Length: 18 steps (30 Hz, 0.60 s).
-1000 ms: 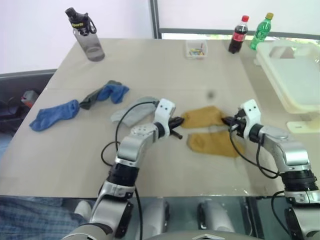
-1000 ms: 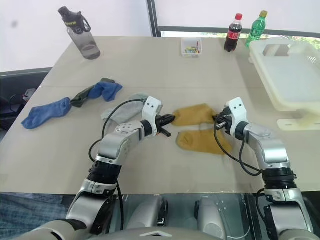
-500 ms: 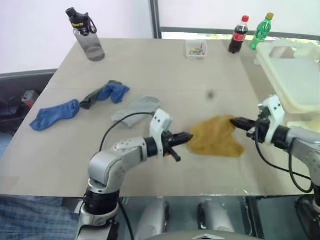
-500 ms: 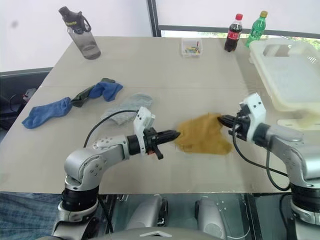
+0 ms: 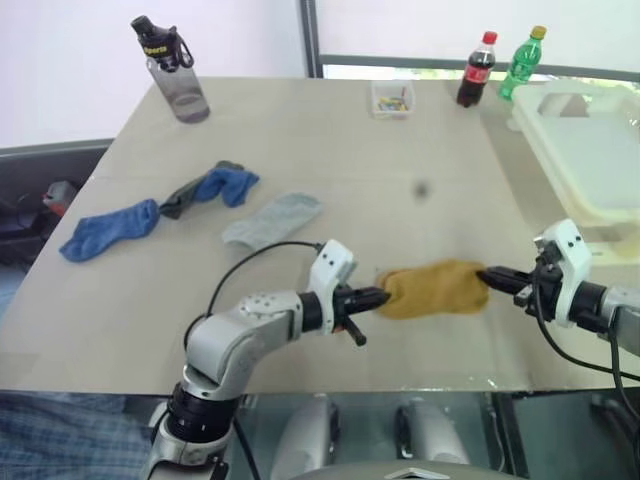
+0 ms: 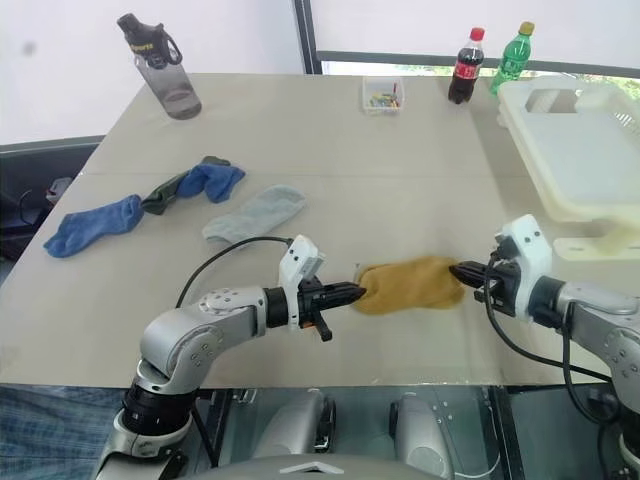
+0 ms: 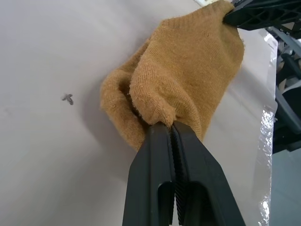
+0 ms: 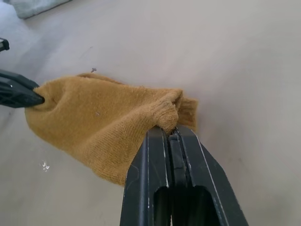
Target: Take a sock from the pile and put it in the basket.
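Mustard sock [image 5: 435, 289] pinched both ends: left gripper [image 5: 381, 296], right gripper [image 5: 487, 277]; no legible writing.

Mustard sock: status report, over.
Left gripper and right gripper both shut on mustard sock, one each end. Basket far right, path open.

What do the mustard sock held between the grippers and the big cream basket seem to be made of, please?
Mustard sock: soft knitted fabric, matte; fine knit loops and a ribbed cuff show up close.
Basket: apparently moulded plastic, smooth and slightly glossy, with rigid walls and a cut-out handle.
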{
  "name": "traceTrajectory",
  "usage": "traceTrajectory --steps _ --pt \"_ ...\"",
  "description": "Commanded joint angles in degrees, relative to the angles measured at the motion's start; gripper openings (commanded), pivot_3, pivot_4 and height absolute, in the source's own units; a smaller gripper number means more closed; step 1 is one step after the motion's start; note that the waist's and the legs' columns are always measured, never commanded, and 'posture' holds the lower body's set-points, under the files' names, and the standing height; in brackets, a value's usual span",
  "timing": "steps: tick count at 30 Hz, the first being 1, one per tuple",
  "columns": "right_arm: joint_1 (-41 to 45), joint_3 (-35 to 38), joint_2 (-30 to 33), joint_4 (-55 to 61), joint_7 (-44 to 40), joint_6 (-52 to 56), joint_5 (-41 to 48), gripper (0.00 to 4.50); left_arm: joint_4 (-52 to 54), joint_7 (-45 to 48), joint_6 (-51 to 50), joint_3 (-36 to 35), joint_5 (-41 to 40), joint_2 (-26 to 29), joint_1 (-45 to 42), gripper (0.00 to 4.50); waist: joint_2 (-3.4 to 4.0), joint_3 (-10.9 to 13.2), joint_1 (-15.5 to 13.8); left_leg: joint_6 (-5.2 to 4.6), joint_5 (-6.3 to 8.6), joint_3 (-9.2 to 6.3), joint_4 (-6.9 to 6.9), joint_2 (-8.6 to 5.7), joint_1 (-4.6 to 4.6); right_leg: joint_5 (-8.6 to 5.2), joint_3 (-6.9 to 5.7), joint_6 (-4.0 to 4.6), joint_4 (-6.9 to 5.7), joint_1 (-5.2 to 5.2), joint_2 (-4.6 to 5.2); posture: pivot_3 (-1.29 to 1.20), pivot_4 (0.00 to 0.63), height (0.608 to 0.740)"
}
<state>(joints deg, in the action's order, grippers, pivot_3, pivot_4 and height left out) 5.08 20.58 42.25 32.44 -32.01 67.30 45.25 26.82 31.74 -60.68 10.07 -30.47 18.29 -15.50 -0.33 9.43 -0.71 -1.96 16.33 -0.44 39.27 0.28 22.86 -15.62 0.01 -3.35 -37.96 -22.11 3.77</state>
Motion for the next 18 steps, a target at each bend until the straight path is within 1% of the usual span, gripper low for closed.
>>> traceTrajectory --steps 1,13,18 --pt "-1.1 1.3 0.0 0.1 1.9 -0.3 -0.3 0.02 -1.3 -0.8 3.2 0.7 1.2 -0.6 -1.6 0.00 0.00 0.0 0.0 0.00 0.00 0.00 0.00 0.00 0.00 0.00 0.00 0.00 0.00 0.00 -0.01 0.00 0.150 0.740" --pt "-2.7 1.6 -0.3 -0.8 3.4 -0.7 0.8 0.02 -3.7 -1.9 6.3 -0.1 1.6 -1.4 -2.6 0.00 0.00 0.0 0.0 0.00 0.00 0.01 -0.01 0.01 0.01 0.00 0.01 0.00 0.01 0.00 -0.04 0.00 0.150 0.740" --pt "-3.5 -0.2 -0.3 -1.4 3.5 -1.7 -0.5 0.02 -6.1 -3.2 7.5 0.4 2.9 -2.2 -2.7 0.00 0.00 0.0 0.0 0.00 0.00 0.00 -0.01 0.01 0.01 0.00 0.00 0.00 0.01 0.00 -0.04 0.00 0.150 0.740"
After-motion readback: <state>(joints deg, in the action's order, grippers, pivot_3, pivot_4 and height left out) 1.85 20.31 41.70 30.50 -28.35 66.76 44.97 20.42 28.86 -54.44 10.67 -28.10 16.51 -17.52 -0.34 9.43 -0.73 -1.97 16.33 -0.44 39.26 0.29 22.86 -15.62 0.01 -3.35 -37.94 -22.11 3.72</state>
